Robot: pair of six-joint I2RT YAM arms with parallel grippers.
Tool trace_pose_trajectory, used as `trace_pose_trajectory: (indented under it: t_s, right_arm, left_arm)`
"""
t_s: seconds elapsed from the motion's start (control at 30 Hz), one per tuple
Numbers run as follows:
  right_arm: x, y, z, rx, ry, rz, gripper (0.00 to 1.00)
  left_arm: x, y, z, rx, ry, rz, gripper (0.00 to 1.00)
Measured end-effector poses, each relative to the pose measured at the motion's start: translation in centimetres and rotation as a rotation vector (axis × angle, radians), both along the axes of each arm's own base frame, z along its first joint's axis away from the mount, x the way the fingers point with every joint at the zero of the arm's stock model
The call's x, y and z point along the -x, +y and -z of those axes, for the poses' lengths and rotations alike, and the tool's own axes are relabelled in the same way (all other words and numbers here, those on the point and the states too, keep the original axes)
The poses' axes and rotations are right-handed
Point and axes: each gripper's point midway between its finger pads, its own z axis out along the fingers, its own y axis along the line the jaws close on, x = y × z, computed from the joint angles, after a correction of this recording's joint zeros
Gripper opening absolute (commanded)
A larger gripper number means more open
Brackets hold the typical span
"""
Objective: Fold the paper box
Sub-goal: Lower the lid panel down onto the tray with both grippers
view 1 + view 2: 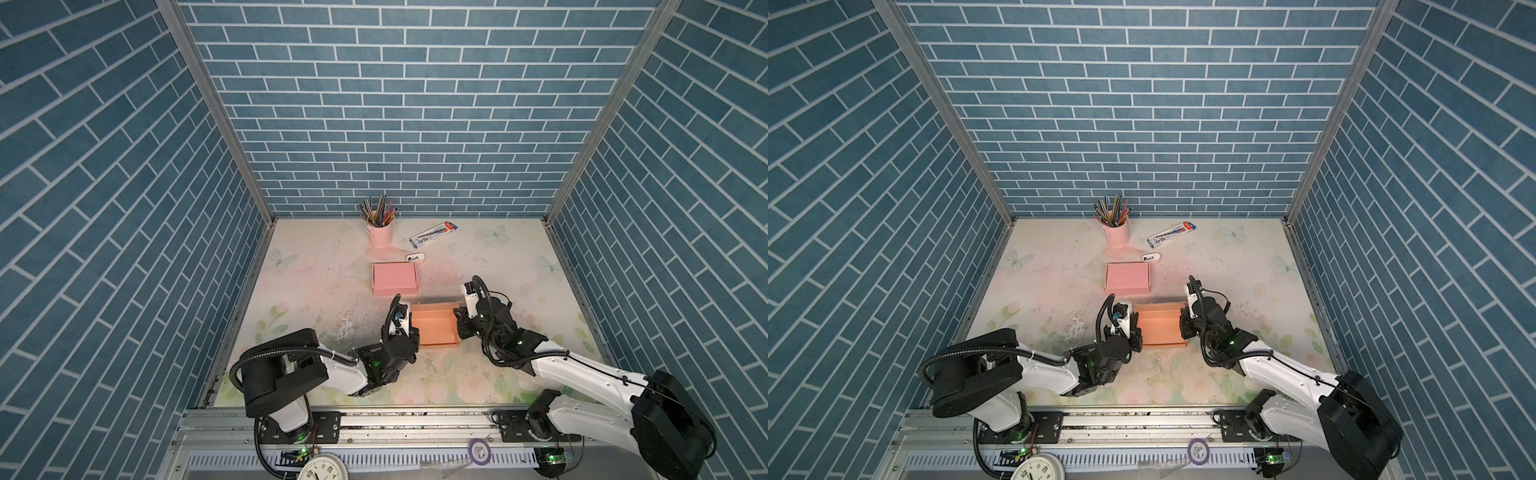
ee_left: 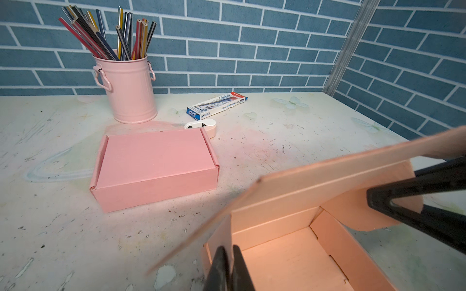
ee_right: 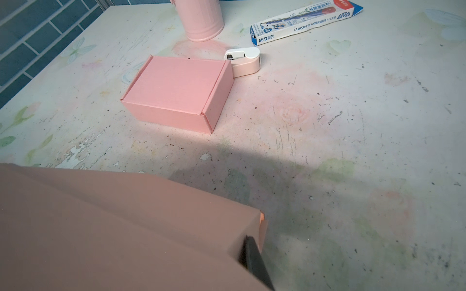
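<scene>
Both jaws pinching orange paper box, right seemingly its flap, pink box just behind, pencil cup beyond

White-shelled arms, black joints and tools, ribbed black cables, green lights.

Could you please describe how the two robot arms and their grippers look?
Both the left arm and right arm have white shells with black joint housings. A black ribbed cable hose runs along each, and a small green light glows near each wrist. The left gripper and right gripper are black.
</scene>
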Motion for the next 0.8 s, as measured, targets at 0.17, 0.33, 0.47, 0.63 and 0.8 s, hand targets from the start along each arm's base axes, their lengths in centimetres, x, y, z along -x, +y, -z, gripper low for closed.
trace_pose_trajectory:
  t_s: [0.17, 0.33, 0.47, 0.63, 0.8]
  right_arm:
    - [0.5, 0.3, 0.2, -0.006, 0.017, -0.001, 0.15]
    - [1.0, 0.3, 0.5, 0.014, 0.022, -0.006, 0.15]
    - [1.2, 0.3, 0.7, 0.031, 0.023, -0.004, 0.15]
    - [1.4, 0.2, 0.9, 0.049, 0.021, 0.000, 0.15]
    - [1.6, 0.0, 1.1, 0.067, 0.022, 0.004, 0.15]
  left_arm:
    - [0.0, 0.0, 0.2, -0.011, 0.009, -0.017, 0.08]
    - [0.0, 0.2, 0.4, -0.018, 0.021, -0.031, 0.08]
    - [0.1, 0.2, 0.5, -0.019, 0.025, -0.031, 0.08]
    - [0.4, 0.0, 0.5, -0.021, 0.023, -0.028, 0.08]
    - [0.8, -0.2, 1.0, -0.029, 0.029, -0.020, 0.08]
